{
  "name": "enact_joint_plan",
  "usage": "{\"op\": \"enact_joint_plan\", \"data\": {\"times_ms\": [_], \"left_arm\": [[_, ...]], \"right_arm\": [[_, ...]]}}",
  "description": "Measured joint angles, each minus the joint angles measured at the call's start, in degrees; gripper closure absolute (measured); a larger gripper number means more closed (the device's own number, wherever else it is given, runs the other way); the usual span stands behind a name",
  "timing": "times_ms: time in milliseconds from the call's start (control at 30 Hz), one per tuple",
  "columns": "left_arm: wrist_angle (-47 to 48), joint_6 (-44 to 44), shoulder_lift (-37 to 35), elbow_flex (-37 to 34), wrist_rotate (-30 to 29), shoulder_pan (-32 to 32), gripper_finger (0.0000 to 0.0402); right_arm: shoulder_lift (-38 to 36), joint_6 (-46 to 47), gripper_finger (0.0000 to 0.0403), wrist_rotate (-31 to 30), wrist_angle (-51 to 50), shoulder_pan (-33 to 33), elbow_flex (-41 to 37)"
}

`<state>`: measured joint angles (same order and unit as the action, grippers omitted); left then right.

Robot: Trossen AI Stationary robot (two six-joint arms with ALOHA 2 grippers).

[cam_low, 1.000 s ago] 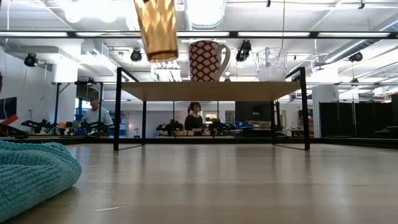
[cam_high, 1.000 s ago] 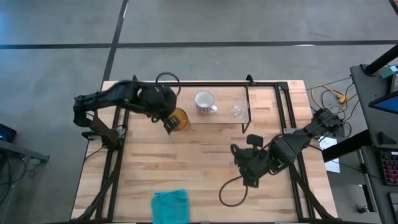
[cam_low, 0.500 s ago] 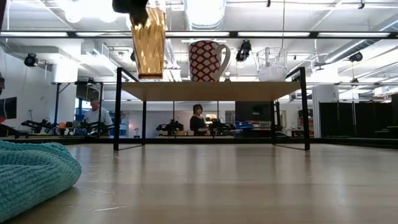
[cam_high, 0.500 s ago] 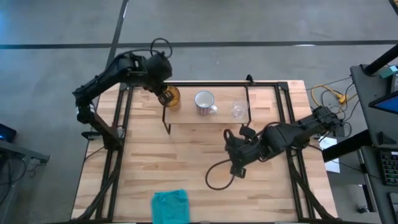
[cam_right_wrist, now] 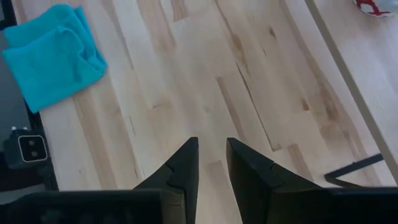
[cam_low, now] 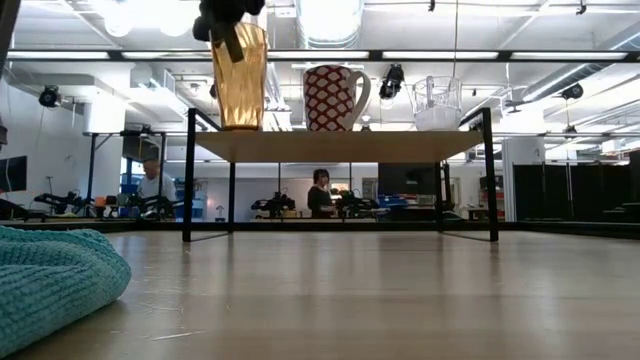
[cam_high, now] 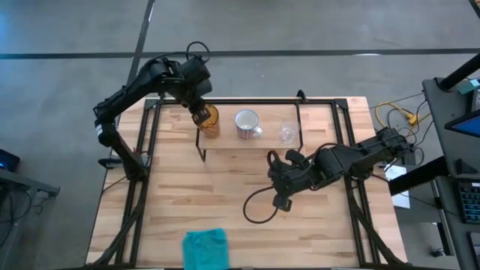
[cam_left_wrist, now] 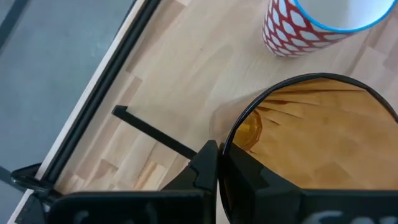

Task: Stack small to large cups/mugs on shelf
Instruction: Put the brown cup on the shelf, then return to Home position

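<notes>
Left hand clamped on rim of amber tumbler, standing on shelf.

Directly below left hand: ribbed, translucent amber tumbler, upright at shelf's end, nothing visible inside. Just beside, farther along from hand: white mug with red lattice pattern, handle, blue rim, interior looking empty from above. Beyond that: small clear glass, empty. Light-wood board on thin black wire legs. Right hand high over wooden surface, fingers nearly together, holding nothing; teal knit cloth well apart.
</notes>
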<state>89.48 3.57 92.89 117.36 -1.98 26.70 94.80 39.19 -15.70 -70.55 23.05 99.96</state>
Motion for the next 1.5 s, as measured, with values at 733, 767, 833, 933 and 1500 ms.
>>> {"op": "enact_joint_plan", "data": {"times_ms": [733, 767, 833, 933, 1500], "left_arm": [[-3.6, -3.9, 3.8, 0.0, 0.0, 0.0, 0.0339], [-3.6, -3.9, 3.8, 0.0, 0.0, 0.0, 0.0337], [-3.8, -2.7, 3.8, 0.0, 0.0, -0.1, 0.0336], [-4.2, -0.9, 3.3, 0.0, 0.0, -0.1, 0.0336], [-14.5, 8.6, -8.7, 6.9, 0.2, -0.5, 0.0335]], "right_arm": [[0.0, -0.1, 0.0326, -0.9, 0.7, 0.0, 0.0], [0.0, -0.2, 0.0326, -0.9, 0.7, 0.0, 0.0], [0.0, -0.2, 0.0326, -0.9, 0.7, 0.0, 0.0], [0.0, -0.4, 0.0326, -0.9, 0.7, 0.0, 0.0], [-1.0, -3.9, 0.0326, 1.1, 0.6, 0.0, 6.3]]}}
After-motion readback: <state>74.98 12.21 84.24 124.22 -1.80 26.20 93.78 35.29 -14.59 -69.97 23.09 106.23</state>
